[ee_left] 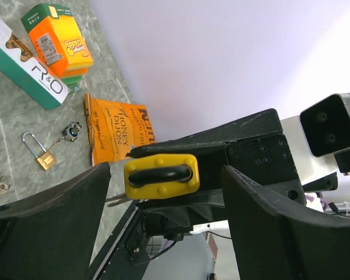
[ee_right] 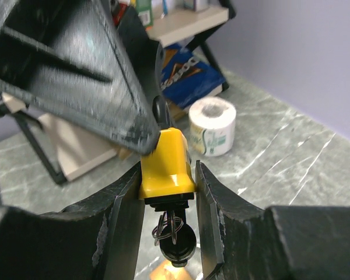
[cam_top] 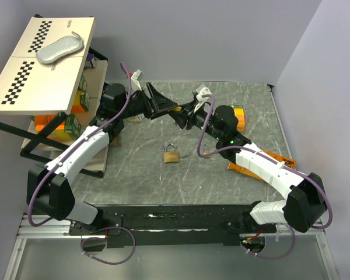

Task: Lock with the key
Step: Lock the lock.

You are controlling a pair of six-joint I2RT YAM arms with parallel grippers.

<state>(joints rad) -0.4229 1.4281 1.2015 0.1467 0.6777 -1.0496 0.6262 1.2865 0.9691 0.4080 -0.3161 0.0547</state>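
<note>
**We hold the yellow padlock (ee_right: 167, 157) in the air above the far middle of the table (cam_top: 134, 169), its key (ee_right: 177, 240) hanging beneath.**
The right gripper (ee_right: 168, 186) clamps the lock body. The left gripper (ee_left: 166, 169) stands wide open around its other end, holding nothing. We judge the left should close squarely while the right braces, before the key is turned. The 1 orange carton (ee_left: 57, 36) at far right is closed, so we cannot see its contents.
</note>
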